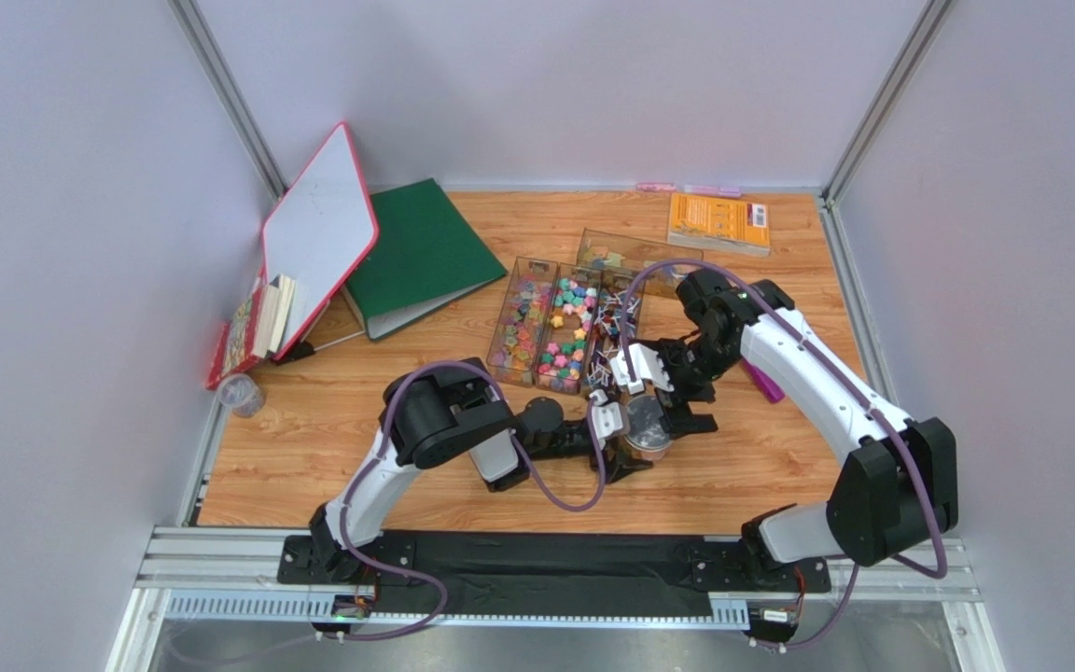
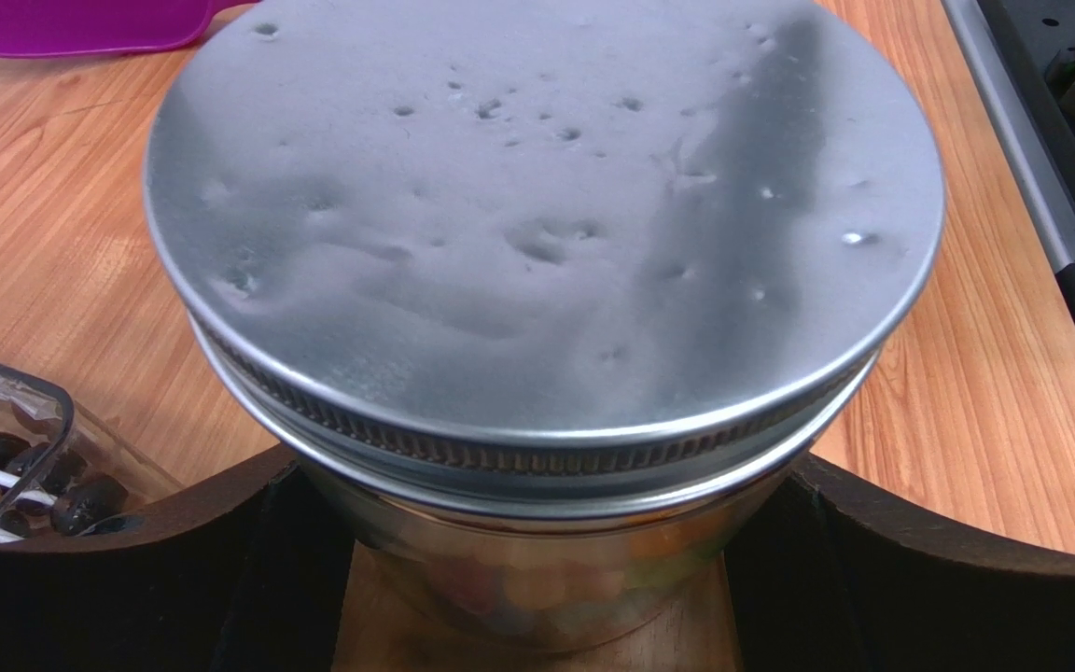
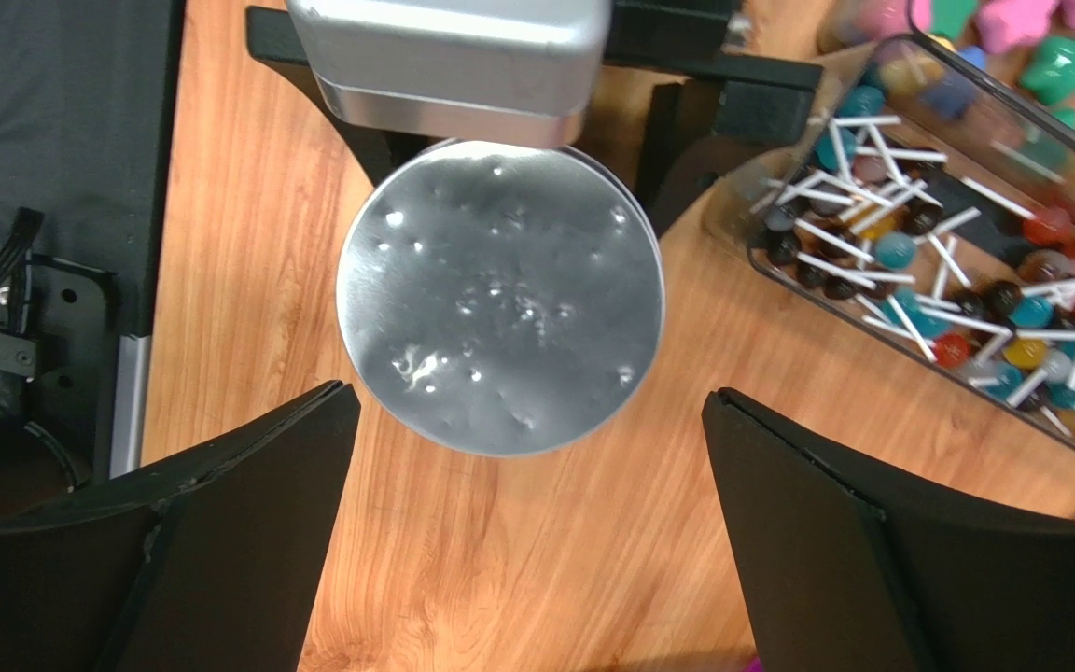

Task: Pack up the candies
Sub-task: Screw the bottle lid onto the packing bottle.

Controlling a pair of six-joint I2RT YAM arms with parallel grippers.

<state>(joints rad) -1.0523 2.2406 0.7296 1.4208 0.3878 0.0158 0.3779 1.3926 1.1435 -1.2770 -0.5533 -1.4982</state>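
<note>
A clear jar with a dented silver screw lid [image 2: 543, 210] stands on the wooden table, with mixed candies [image 2: 557, 588] showing through its wall. My left gripper [image 2: 536, 560] is shut on the jar's body just under the lid, one black finger against each side. From above, the jar [image 1: 650, 437] sits near the table's front middle. My right gripper [image 3: 529, 396] hovers over the lid [image 3: 501, 294], open with nothing between its fingers. Clear trays [image 1: 557, 329] behind hold more candies, and lollipops on white sticks [image 3: 950, 266] fill the nearest one.
A purple scoop [image 1: 765, 381] lies right of the jar. A whiteboard [image 1: 316, 238] and green binder [image 1: 424, 252] lean at the back left, with an orange booklet [image 1: 719, 221] at the back right. The black base rail [image 1: 557, 560] runs along the near edge.
</note>
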